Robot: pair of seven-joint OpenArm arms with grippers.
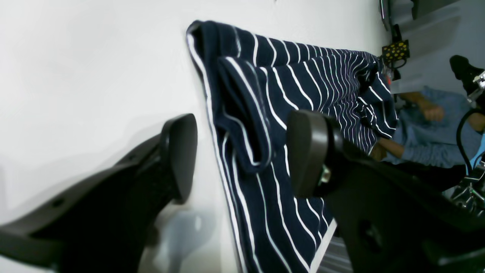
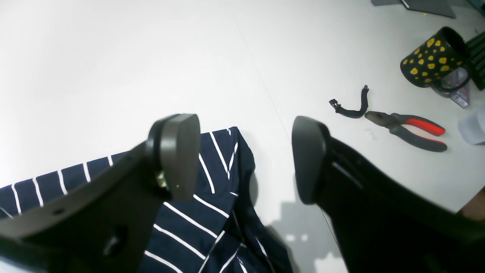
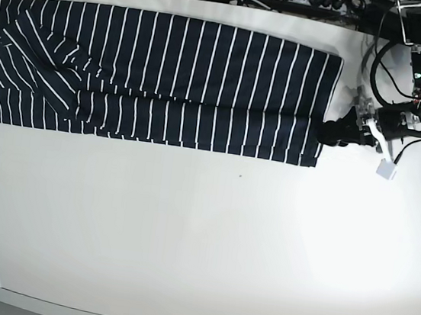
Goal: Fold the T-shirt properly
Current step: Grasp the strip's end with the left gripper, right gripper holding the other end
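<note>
- Across the far half of the white table (image 3: 209, 234), the T-shirt (image 3: 174, 76) lies as a long dark navy band with thin white stripes, running from the base view's left edge to a squared end near the right.
- Judging by that shape, the lengthwise folds look done: the band is narrow and even, and a sleeve (image 3: 29, 74) appears tucked diagonally onto the body at the left end.
- What seems left is the crosswise folding, bringing the long band in on itself until it makes a compact packet; none of that shows yet.
- The left gripper (image 1: 242, 151) sits at the band's right end in the base view. Its jaws stand partly open with nothing between them, one pad over bare table and the other above the striped cloth.
- Its wrist view shows a rolled, doubled edge of fabric (image 1: 242, 129) between the pads but below them. I cannot tell whether the pads touch the cloth.
- The right gripper (image 2: 244, 155) cannot be made out in the base view. In its own wrist view its jaws are also open and empty, hovering over a corner of the shirt (image 2: 227, 151).
- Beyond that corner, well apart from the shirt, lie red-handled pliers (image 2: 409, 129), a small black curved strap (image 2: 352, 108) and a black mug with yellow spots (image 2: 435, 57).
- Both ends look lined up for a grasp, so I judge the task a little past halfway.
</note>
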